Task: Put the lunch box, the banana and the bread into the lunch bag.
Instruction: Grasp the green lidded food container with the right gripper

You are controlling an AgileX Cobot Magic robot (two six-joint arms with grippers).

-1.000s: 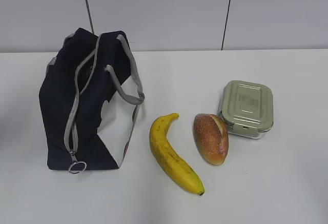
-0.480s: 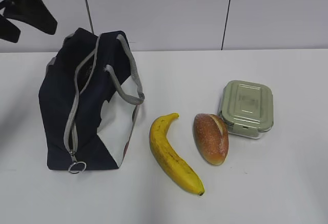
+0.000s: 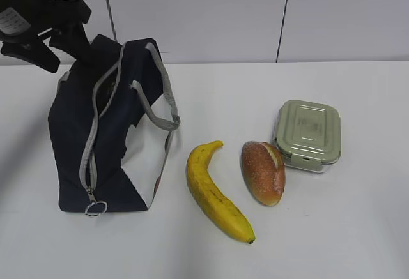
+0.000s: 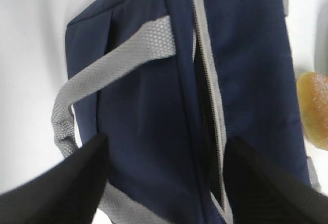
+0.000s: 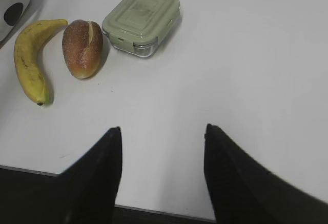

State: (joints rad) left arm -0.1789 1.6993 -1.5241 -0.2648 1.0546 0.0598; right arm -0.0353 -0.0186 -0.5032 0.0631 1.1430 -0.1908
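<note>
The navy lunch bag lies on the table's left, its grey zipper partly open at the far end. It fills the left wrist view. My left gripper is open above the bag's far end, its fingers spread over the fabric. The banana, the bread and the green-lidded lunch box lie to the bag's right. The right wrist view shows the banana, bread and lunch box. My right gripper is open over bare table, out of the exterior view.
Grey strap handles loop over the bag's top. A metal ring pull hangs at the bag's near end. The table's front edge runs just below my right gripper. A wall stands behind the table.
My left arm has come into the exterior view from the upper left and moved down and right to the bag's far end. The objects have not moved.
</note>
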